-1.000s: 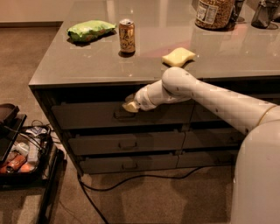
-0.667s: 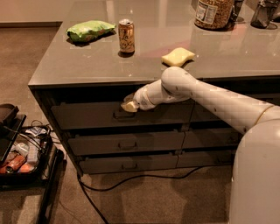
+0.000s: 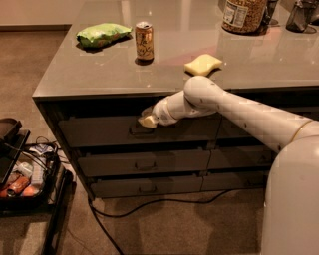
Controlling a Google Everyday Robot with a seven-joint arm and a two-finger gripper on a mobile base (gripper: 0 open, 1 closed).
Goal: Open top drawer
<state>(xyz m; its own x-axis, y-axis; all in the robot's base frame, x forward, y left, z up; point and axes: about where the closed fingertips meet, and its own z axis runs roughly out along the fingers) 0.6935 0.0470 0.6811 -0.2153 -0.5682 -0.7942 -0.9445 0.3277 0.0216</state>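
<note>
The top drawer point(image 3: 94, 132) is the tallest dark grey-brown front just under the counter's left end, and its front is flush with the cabinet. Its small dark pull handle point(image 3: 140, 131) sits at the centre. My white arm reaches in from the right, and my gripper point(image 3: 147, 120) is right at the handle, just above and touching or nearly touching it. Two shallower drawer fronts point(image 3: 144, 163) lie below it.
On the grey counter point(image 3: 99, 74) stand a green bag point(image 3: 103, 34), a drink can point(image 3: 144, 41), a yellow sponge point(image 3: 203, 64) and a jar point(image 3: 242, 15). A black cart with clutter point(image 3: 22, 174) stands at the left on the floor. A cable point(image 3: 149, 204) runs across the floor.
</note>
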